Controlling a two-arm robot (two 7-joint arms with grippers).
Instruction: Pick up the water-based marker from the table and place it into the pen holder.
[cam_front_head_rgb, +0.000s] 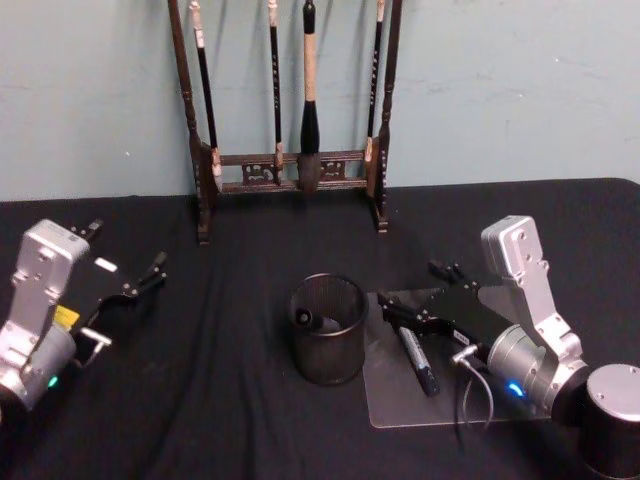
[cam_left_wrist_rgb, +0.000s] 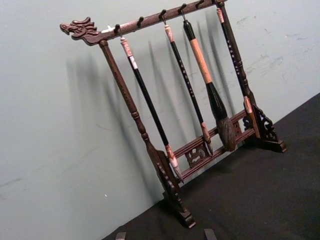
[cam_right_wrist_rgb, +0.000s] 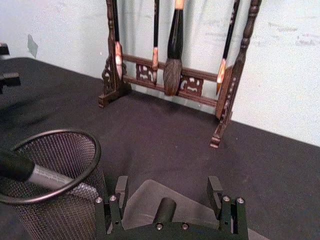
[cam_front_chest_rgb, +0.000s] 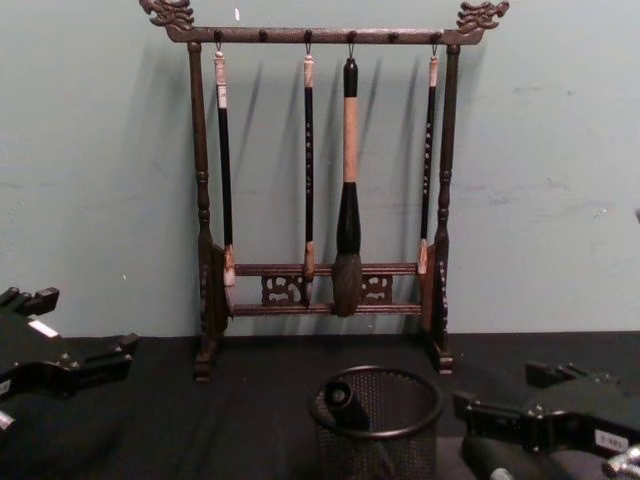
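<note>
Head view gives us the table (cam_front_head_rgb: 200, 400) in black cloth, with the pen holder (cam_front_head_rgb: 328, 330) near its middle and the brush rack (cam_front_head_rgb: 290, 158) well behind it against the wall. We see a dark-capped marker (cam_front_head_rgb: 303, 318) inside the holder; in the right wrist view it leans on the mesh cup's rim (cam_right_wrist_rgb: 22, 170). A second marker (cam_front_head_rgb: 418, 358) lies flat on a clear mat (cam_front_head_rgb: 390, 400) just beside the holder, on the robot's right. The right gripper (cam_front_head_rgb: 409, 284) hangs over the far end of that mat, its fingers (cam_right_wrist_rgb: 121, 186) spread wide and nothing between them. One finger sits above the second marker's far end, and it does not touch it. From the chest view we find this gripper (cam_front_chest_rgb: 498, 390) low, to the right of the holder (cam_front_chest_rgb: 378, 425). The left gripper (cam_front_head_rgb: 125, 250) is well off to the left above the cloth, its fingers spread and holding nothing.
</note>
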